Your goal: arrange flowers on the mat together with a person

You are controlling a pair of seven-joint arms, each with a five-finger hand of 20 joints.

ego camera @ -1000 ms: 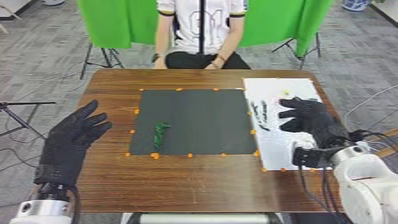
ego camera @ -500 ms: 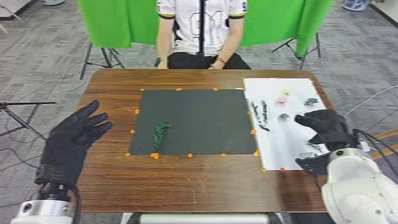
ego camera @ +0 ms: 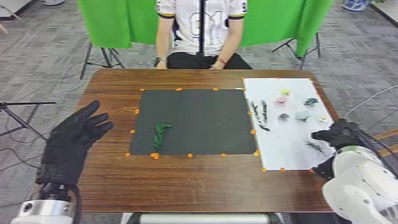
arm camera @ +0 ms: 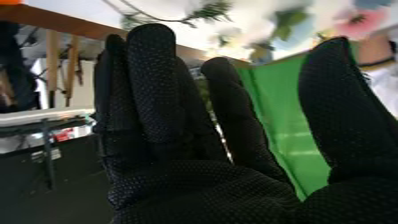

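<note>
Flowers (ego camera: pixel 303 116) lie spread over the white sheet (ego camera: pixel 275 155) at the right of the table (ego camera: pixel 195 182), and the head view lays out their whole arrangement. A small yellow bloom (ego camera: pixel 285 92) sits toward the far end with a pink flower (ego camera: pixel 281 100) just beside it, a dark green piece (ego camera: pixel 311 101) lies closer to the sheet's right edge, and long dark stems (ego camera: pixel 258 112) run along the side nearest the mat (ego camera: pixel 200 120). On the mat's left part lies one green sprig (ego camera: pixel 161 132), its thin end pointing toward the near edge. The right hand (ego camera: pixel 333 135) is at the sheet's right edge, and from above its grip is hard to read. The right wrist view settles that: the hand (arm camera: pixel 195 185) is open, fingers long and straight, thumb standing well apart from them, with nothing held. It also brings out finer detail than the head view gives, with needle-like greenery (arm camera: pixel 209 12) on a thin brown stem, green leaves (arm camera: pixel 289 22) against a pale blue bloom, and a darker centre in the pink flower. The left hand (ego camera: pixel 75 135), in the head view, is left of the mat and apart from it, loosely open with fingers spread and holding nothing.
</note>
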